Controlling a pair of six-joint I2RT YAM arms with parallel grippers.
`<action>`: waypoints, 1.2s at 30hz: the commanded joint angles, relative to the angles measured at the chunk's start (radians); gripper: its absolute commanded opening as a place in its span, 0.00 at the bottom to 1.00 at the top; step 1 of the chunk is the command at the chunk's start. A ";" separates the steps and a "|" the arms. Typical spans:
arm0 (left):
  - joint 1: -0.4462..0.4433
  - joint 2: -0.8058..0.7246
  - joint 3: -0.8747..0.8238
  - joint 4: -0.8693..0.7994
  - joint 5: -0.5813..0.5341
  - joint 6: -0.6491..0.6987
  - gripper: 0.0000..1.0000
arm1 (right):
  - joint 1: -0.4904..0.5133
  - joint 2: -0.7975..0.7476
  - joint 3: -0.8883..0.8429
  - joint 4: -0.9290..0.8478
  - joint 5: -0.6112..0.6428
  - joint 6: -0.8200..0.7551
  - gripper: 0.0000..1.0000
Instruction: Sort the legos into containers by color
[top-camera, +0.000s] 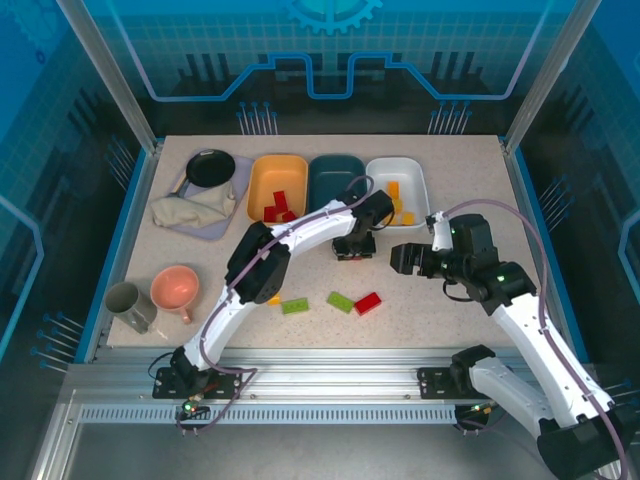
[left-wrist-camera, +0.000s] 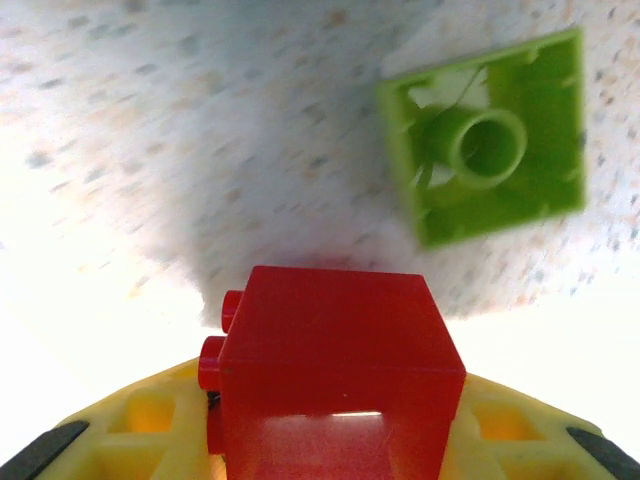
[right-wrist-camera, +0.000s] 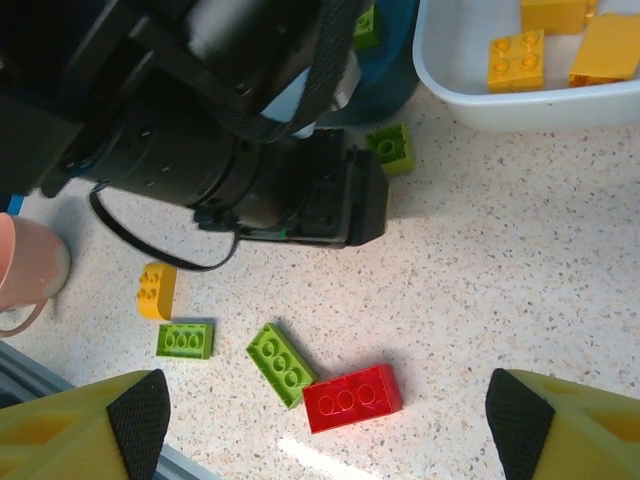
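Left gripper (top-camera: 354, 247) sits mid-bench, just in front of the teal bin (top-camera: 336, 178), clamped on a red brick (left-wrist-camera: 335, 370); the brick sits between the yellow fingers (left-wrist-camera: 135, 425), studs facing left in the left wrist view. Can't tell if it touches the bench (top-camera: 400, 322). An upside-down green brick (left-wrist-camera: 485, 150) lies on the bench just beyond it, near the teal bin's near rim. Right gripper (top-camera: 405, 259) is to the right of the left one, in front of the white bin (top-camera: 397, 170), fingers (right-wrist-camera: 135, 415) spread wide, nothing held. Three bins run in a row along the far edge: orange-yellow bin (top-camera: 277, 170) with red pieces (top-camera: 280, 208), the teal one in the middle, the white one with yellow-orange pieces (top-camera: 401, 209). Loose toward the near edge: long red brick (right-wrist-camera: 352, 397), long green brick (right-wrist-camera: 280, 364) touching it, second green brick (right-wrist-camera: 184, 340), small yellow brick (right-wrist-camera: 155, 290). Far-left corner: black pan (top-camera: 210, 168) and beige cloth (top-camera: 195, 210). Near-left corner: pink cup (top-camera: 175, 290) and grey cup (top-camera: 128, 305).
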 joint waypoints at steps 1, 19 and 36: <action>0.025 -0.211 -0.071 -0.010 -0.028 0.012 0.33 | 0.009 0.000 0.071 0.009 -0.051 -0.044 0.85; 0.491 -0.066 0.178 0.103 0.012 0.194 0.33 | 0.296 0.349 0.096 0.682 0.122 0.164 0.86; 0.577 0.247 0.422 0.090 0.010 0.193 0.38 | 0.256 0.767 0.431 0.700 0.162 0.284 0.87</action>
